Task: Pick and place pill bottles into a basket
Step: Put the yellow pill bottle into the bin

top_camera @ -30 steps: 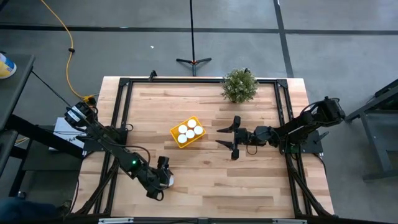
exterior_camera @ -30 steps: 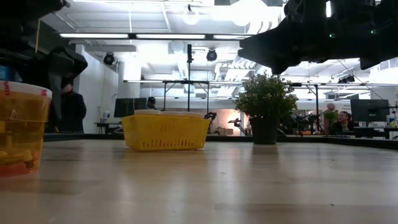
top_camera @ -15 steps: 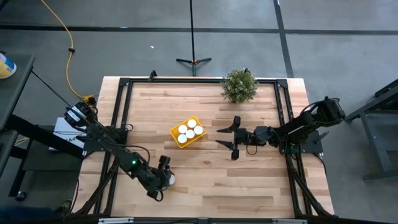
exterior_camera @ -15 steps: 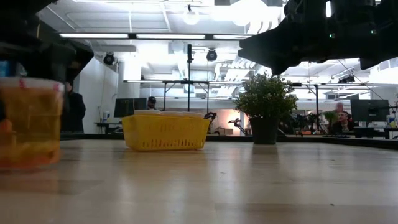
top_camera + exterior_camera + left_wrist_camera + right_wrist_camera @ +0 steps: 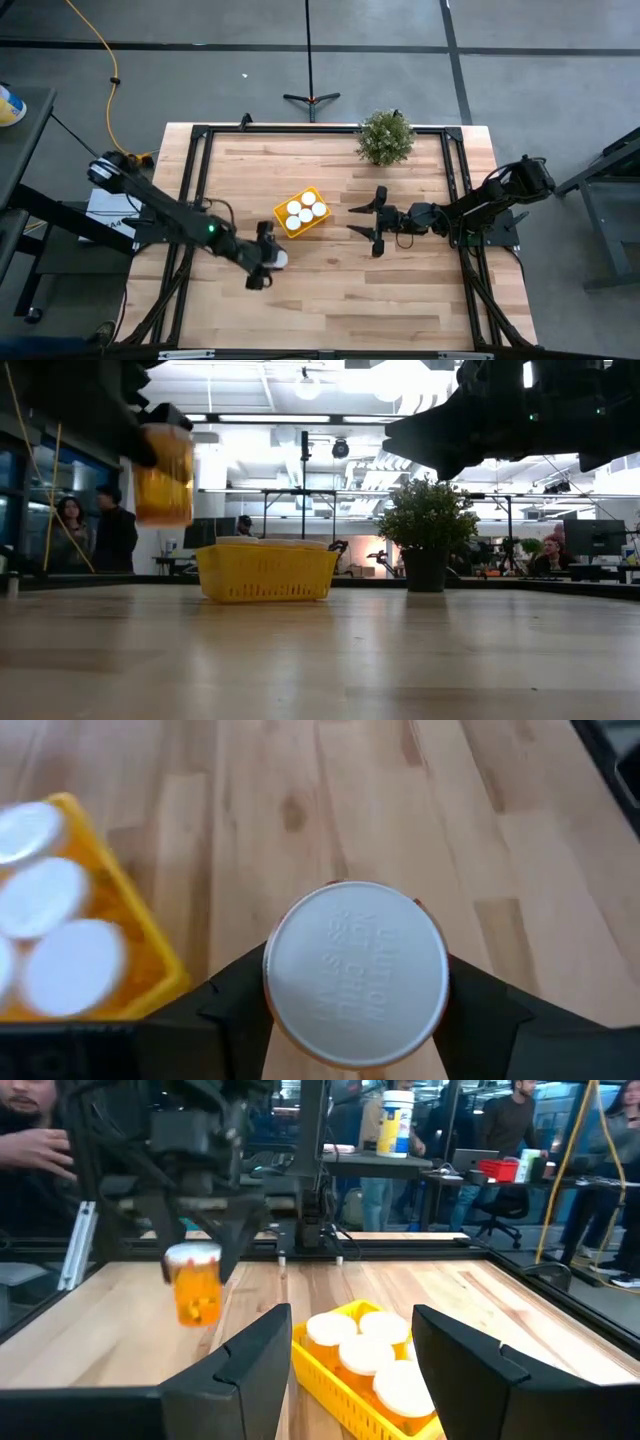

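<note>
My left gripper (image 5: 268, 262) is shut on a pill bottle (image 5: 356, 967) with a white cap and orange body, held above the table near the yellow basket (image 5: 301, 212). The bottle also shows in the low view (image 5: 164, 472) and in the right wrist view (image 5: 196, 1285). The basket stands on the table and holds several white-capped bottles (image 5: 365, 1352). My right gripper (image 5: 368, 223) is open and empty, right of the basket, above the table. My left gripper pinches the bottle between its two fingers (image 5: 236, 1003), on opposite sides of the body just below the cap (image 5: 356, 967). The fingers come from above, pointing down. The bottle hangs upright below the gripper (image 5: 164, 472), lifted clear of the table.
A green potted plant (image 5: 385, 137) stands at the table's far edge, right of centre. A black frame (image 5: 196, 180) runs along the table's sides. People stand in the room beyond the table (image 5: 116, 530). Bare wood lies toward the table's near edge (image 5: 340, 300).
My left gripper has risen and gone toward the table's far edge and a little right, toward the basket, carrying the pill bottle. The bottle, on the table a second ago, is now lifted clear and upright. My right arm has kept still.
</note>
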Motion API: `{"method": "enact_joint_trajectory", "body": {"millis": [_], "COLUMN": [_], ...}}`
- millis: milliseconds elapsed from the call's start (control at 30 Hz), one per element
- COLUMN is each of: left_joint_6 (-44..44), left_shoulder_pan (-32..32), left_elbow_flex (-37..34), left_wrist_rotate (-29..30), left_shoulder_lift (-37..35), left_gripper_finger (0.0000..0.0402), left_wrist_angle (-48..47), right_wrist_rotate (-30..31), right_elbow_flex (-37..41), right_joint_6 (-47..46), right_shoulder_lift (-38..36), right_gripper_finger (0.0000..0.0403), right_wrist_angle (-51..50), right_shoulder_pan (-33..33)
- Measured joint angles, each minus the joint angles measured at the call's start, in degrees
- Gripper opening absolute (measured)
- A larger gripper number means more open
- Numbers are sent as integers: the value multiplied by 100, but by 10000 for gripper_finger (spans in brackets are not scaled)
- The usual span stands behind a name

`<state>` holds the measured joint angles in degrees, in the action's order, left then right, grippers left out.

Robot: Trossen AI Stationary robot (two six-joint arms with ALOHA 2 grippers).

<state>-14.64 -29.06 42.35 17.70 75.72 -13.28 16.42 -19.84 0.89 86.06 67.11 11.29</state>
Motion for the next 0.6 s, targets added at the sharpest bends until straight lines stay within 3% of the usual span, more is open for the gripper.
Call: {"method": "enact_joint_trajectory", "body": {"millis": [300, 600], "left_joint_6": [86, -235], "left_shoulder_pan": [856, 1899], "left_elbow_flex": [0, 0], "left_wrist_rotate": [-32, 85], "left_shoulder_lift": [-1114, -1182], "left_gripper_finger": [245, 250], "left_wrist_angle": [-572, -1201], "right_wrist_rotate": [748, 1006], "right_elbow_flex": [0, -2], "right_joint_6": [102, 214], "right_shoulder_lift": [0, 0], "right_gripper_finger": [199, 199], "right_wrist_angle": [48, -5], "right_shoulder_pan": [-4, -4]}}
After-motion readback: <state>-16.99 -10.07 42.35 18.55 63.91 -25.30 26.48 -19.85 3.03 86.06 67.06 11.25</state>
